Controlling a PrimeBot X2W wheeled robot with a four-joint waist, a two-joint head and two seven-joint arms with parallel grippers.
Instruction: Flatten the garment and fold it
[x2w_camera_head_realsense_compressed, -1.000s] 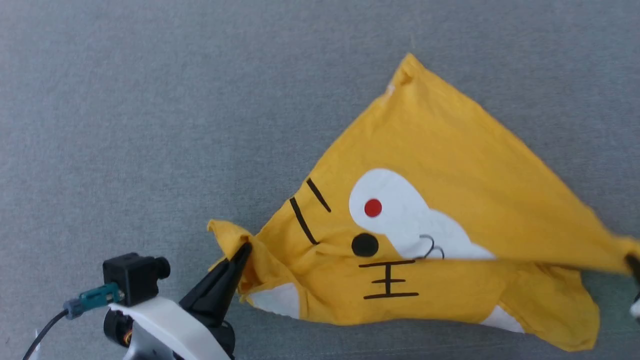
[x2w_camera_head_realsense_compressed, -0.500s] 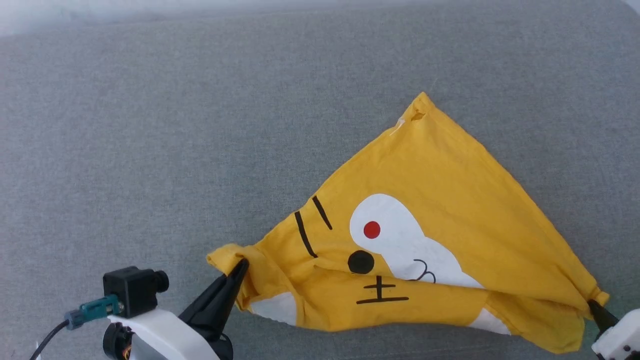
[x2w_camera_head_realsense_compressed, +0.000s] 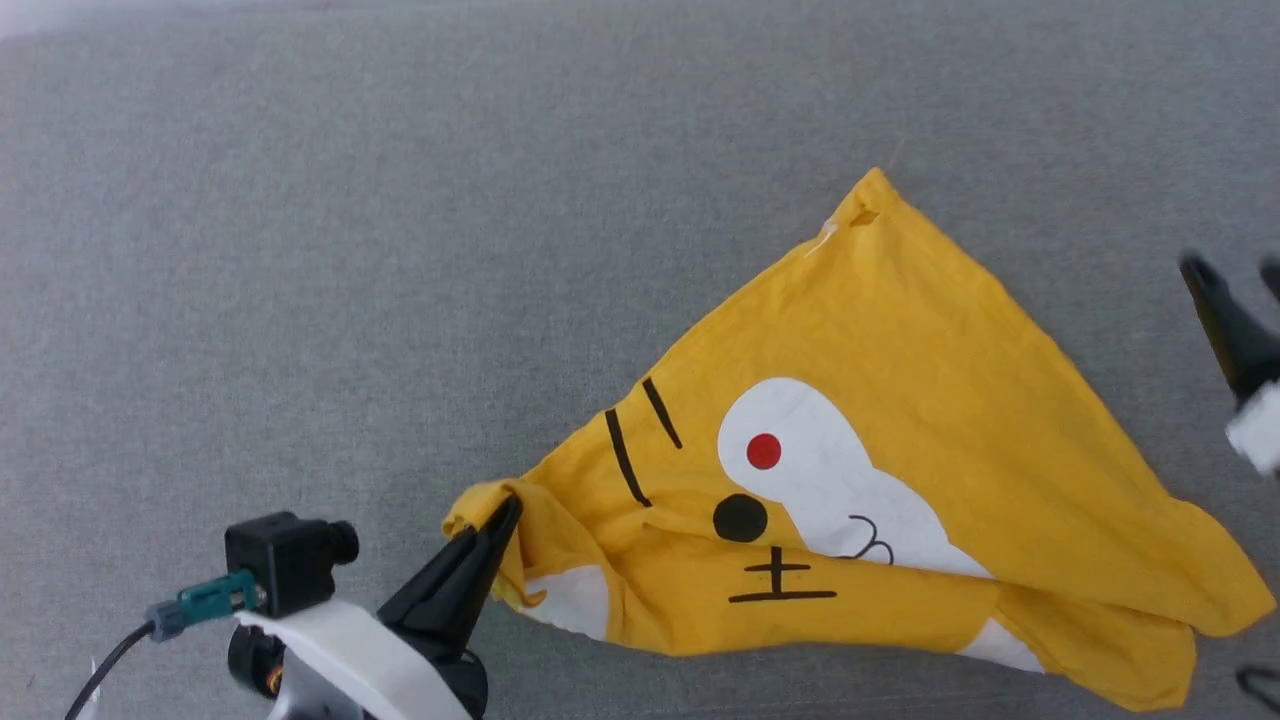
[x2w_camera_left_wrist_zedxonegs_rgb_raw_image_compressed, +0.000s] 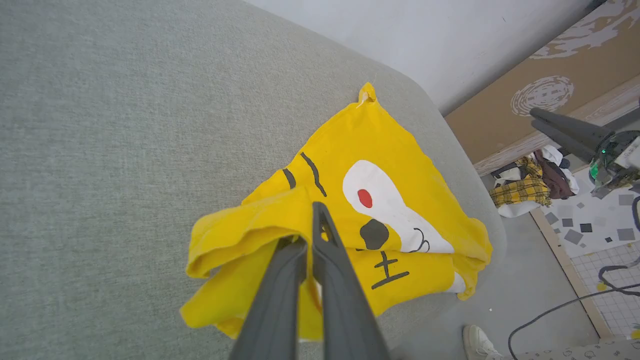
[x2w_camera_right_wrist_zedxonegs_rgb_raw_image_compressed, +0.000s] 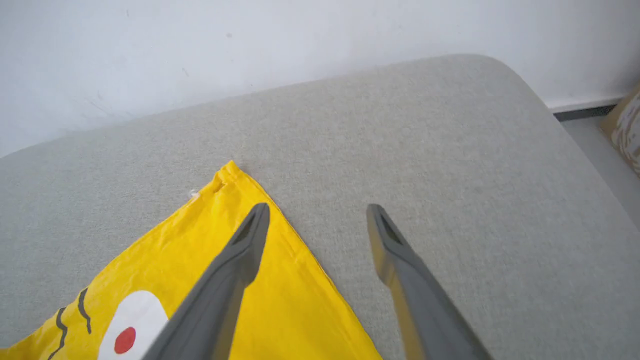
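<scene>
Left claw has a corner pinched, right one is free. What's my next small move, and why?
Probably lower the open right claw onto the far corner of the yellow T-shirt and pinch it: the shirt lies bunched in a folded triangle, and the left claw grips just one corner.

You're looking at a grey fabric-covered bench (x2w_camera_head_realsense_compressed: 300, 200) with a rounded corner, evenly lit and set against a plain white wall (x2w_camera_right_wrist_zedxonegs_rgb_raw_image_compressed: 300, 40), with a dark baseboard (x2w_camera_right_wrist_zedxonegs_rgb_raw_image_compressed: 580, 114) showing low on that wall past the corner. Off the bench's end in your left wrist view, a brown board with pale swirl marks (x2w_camera_left_wrist_zedxonegs_rgb_raw_image_compressed: 540, 100) stands along the wall, and a heap of clothes (x2w_camera_left_wrist_zedxonegs_rgb_raw_image_compressed: 525, 182), some of it yellow plaid, lies at its foot. Past them you'll see grey floor (x2w_camera_left_wrist_zedxonegs_rgb_raw_image_compressed: 525, 280), a white mat with grey squares (x2w_camera_left_wrist_zedxonegs_rgb_raw_image_compressed: 590, 225), a black cable (x2w_camera_left_wrist_zedxonegs_rgb_raw_image_compressed: 575, 302) trailing across and a white shoe (x2w_camera_left_wrist_zedxonegs_rgb_raw_image_compressed: 477, 342) at the bottom edge.
</scene>
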